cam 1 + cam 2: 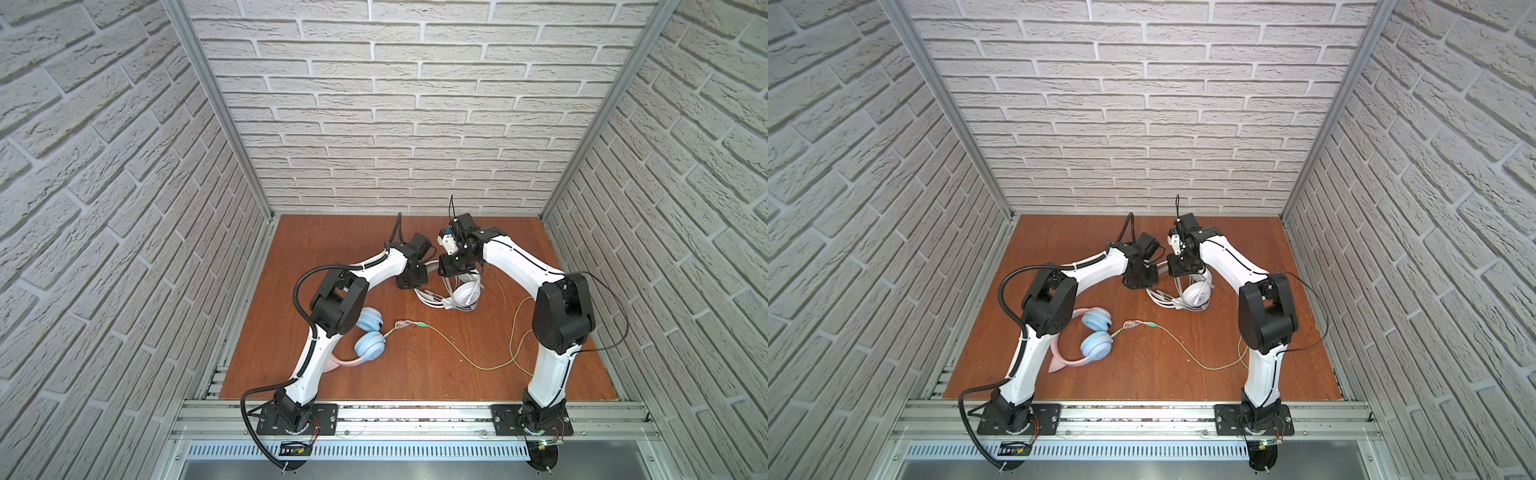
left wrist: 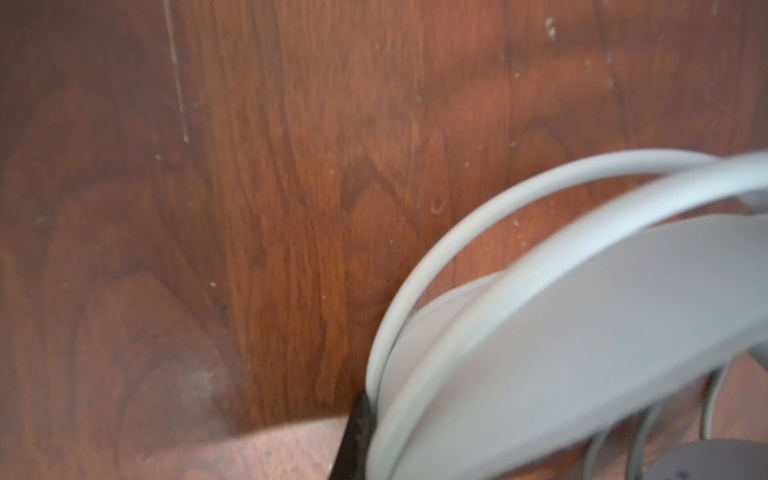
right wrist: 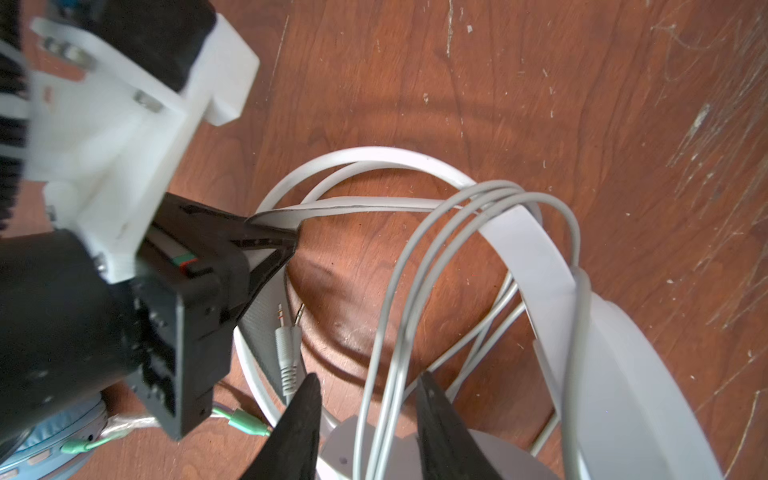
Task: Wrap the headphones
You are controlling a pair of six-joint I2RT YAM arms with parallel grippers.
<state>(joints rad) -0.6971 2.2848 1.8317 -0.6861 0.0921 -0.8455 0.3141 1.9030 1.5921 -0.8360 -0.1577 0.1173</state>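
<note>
Through my right wrist camera I saw the right gripper (image 3: 368, 376) with its black fingers spread apart and three strands of pale grey cable (image 3: 498, 192) running loosely between them. The left gripper (image 3: 286, 232) was clamped on the flat band of the white plastic over-ear headphones (image 3: 536, 257), above the scratched reddish wooden tabletop (image 3: 540, 83). A grey jack plug (image 3: 286, 345) lay inside the band's curve, near a green plug (image 3: 245, 422) and a light blue earcup (image 3: 41, 453).
</note>
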